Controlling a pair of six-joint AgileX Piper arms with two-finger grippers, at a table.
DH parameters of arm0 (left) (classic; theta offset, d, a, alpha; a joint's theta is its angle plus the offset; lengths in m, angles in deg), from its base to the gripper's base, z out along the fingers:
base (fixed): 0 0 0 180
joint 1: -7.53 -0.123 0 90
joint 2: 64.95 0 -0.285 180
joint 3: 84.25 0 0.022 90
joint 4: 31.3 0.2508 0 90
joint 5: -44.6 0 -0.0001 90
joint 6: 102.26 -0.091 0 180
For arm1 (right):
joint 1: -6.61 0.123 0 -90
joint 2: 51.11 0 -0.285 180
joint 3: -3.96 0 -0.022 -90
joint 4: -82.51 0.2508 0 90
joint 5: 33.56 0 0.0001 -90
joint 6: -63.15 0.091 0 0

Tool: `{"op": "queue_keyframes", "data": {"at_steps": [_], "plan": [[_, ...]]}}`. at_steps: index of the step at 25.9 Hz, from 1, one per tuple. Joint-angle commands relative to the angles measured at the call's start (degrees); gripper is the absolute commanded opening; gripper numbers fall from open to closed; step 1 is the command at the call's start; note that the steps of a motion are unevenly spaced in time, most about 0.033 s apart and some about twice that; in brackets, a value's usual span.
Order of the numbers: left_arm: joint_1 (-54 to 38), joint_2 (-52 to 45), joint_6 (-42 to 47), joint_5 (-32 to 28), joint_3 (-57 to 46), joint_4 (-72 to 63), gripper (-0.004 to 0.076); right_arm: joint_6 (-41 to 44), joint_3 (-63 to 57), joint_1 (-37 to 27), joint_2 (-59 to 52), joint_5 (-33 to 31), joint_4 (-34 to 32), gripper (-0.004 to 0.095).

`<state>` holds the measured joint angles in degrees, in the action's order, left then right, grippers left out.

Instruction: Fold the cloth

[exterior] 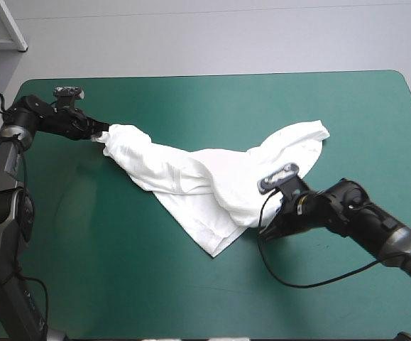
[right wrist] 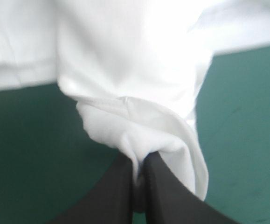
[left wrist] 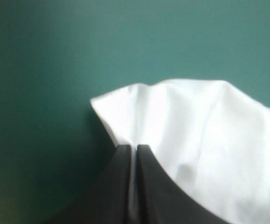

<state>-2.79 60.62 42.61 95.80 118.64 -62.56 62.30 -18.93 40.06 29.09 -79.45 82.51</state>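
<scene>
The white T-shirt [exterior: 205, 181] lies stretched and rumpled across the middle of the teal-green table, with one corner toward the front. My left gripper [exterior: 100, 135] holds its left end, fingers all but shut with a strip of white cloth [left wrist: 190, 126] pinched between them. My right gripper [exterior: 262, 226] grips the shirt's lower right edge; its black fingers [right wrist: 160, 186] pinch a bunched fold of the T-shirt [right wrist: 125, 60], which spreads ahead of them. Both held ends sit low over the table.
Bare teal-green cover [exterior: 120, 284] surrounds the shirt, widest toward the front and at the far side. A white object's corner [exterior: 6, 28] stands beyond the table's far left corner.
</scene>
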Motion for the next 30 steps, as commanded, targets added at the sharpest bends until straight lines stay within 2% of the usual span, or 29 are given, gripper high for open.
{"op": "queue_keyframes", "data": {"at_steps": [1, 7, 9, 11, 20, 23, 25, 30], "plan": [[-0.4, -9.2, 0.4, 0.1, 1.6, -0.8, 0.0019, 1.8, 12.4, 0.0, -5.6, 0.3, -8.9, 0.0], [-0.4, -19.2, 0.5, 2.3, 1.6, -0.6, 0.0019, 0.3, 38.3, 0.0, -7.1, -9.5, -21.9, 0.0], [-0.4, -23.2, 0.5, 3.9, 1.6, -0.6, 0.0019, -1.4, 44.8, 0.0, -7.1, -11.2, -24.2, 0.0], [-0.4, -29.5, 0.8, 5.6, 1.6, 0.1, 0.0019, -4.0, 52.2, 0.0, -7.1, -12.7, -24.6, 0.0], [-0.4, -48.6, 4.2, 5.9, 5.5, 3.4, 0.0019, -8.9, 69.1, 0.0, -7.7, -18.0, -24.5, 0.0], [-0.4, -56.5, 9.7, 4.4, 14.0, 11.3, 0.0019, -10.1, 78.1, 0.0, -8.8, -18.2, -23.9, 0.0], [0.0, -58.2, 10.0, 6.0, 19.5, 12.3, 0.0019, -12.0, 82.3, 0.0, -8.9, -18.2, -21.7, 0.0], [2.3, -59.3, 10.8, 4.0, 27.7, 14.2, 0.0019, -14.8, 87.3, 0.0, -8.9, -17.3, -19.3, 0.0]]}}
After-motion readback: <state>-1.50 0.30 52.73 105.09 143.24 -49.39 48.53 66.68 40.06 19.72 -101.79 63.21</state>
